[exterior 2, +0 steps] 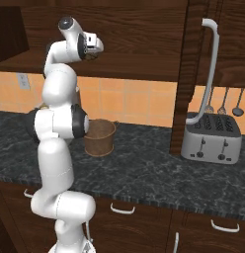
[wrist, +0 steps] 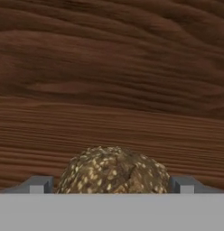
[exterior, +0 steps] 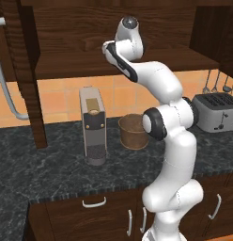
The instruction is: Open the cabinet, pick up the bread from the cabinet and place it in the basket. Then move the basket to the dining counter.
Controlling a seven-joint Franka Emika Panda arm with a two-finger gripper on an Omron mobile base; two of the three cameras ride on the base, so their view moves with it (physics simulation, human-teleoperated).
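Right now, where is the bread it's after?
In the hand view the seeded bread sits on the wooden shelf inside the cabinet, between the open gripper fingertips.

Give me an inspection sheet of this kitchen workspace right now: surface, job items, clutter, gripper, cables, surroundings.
Surface: black speckled counter, bare in front of the appliances.
Job's things: cabinet open, both doors swung out; bread, a seeded brown loaf, lies on the cabinet shelf; basket stands upright on the counter beside the coffee machine, nothing seen inside it.
Clutter: toaster at the right of the counter.
Grippers: gripper open, reaching into the cabinet, one finger on each side of the bread, not closed on it.
Cables: nothing seen.
Surroundings: orange tiled backsplash, hanging utensils, lower cabinets shut.
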